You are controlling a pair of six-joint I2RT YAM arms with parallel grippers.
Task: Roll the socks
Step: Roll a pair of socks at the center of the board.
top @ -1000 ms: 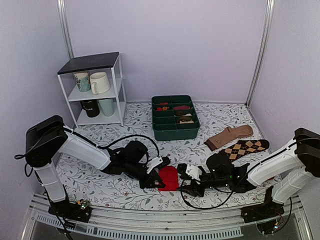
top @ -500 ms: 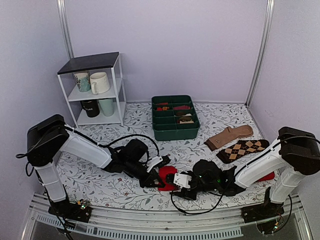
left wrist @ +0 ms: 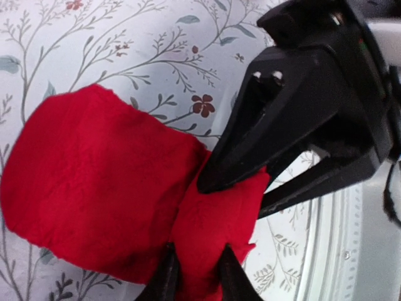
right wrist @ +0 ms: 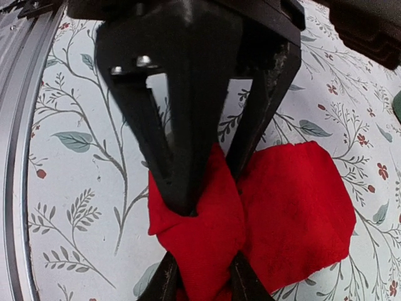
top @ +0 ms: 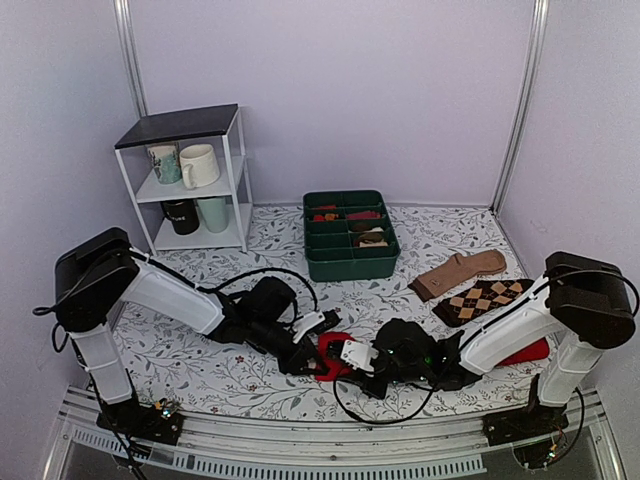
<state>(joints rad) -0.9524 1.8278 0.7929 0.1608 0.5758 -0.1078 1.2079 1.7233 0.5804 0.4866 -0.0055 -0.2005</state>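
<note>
The red socks [top: 332,342] lie bunched on the table near the front edge. Their pale beige end is hidden. In the left wrist view the red fabric [left wrist: 94,182] spreads flat to the left, with a raised fold at the right. My left gripper [left wrist: 197,276] is opening around that fold from below. My right gripper [left wrist: 233,197] pinches the same fold from the far side. In the right wrist view my right gripper [right wrist: 205,282] is shut on the fold of the socks [right wrist: 294,207], and my left gripper [right wrist: 210,185] faces it. In the top view the left gripper [top: 310,352] and right gripper [top: 345,357] meet tip to tip.
A green divided bin [top: 350,250] stands at the back middle. A white shelf with mugs [top: 190,180] is at the back left. A brown sock [top: 460,272] and an argyle sock [top: 490,297] lie at the right. Another red piece [top: 527,352] shows under the right arm. The metal rail [top: 300,455] runs along the front.
My right gripper has moved down and slightly left at the red socks and now grips the fold opposite the left gripper. The left gripper has stayed on the socks.
</note>
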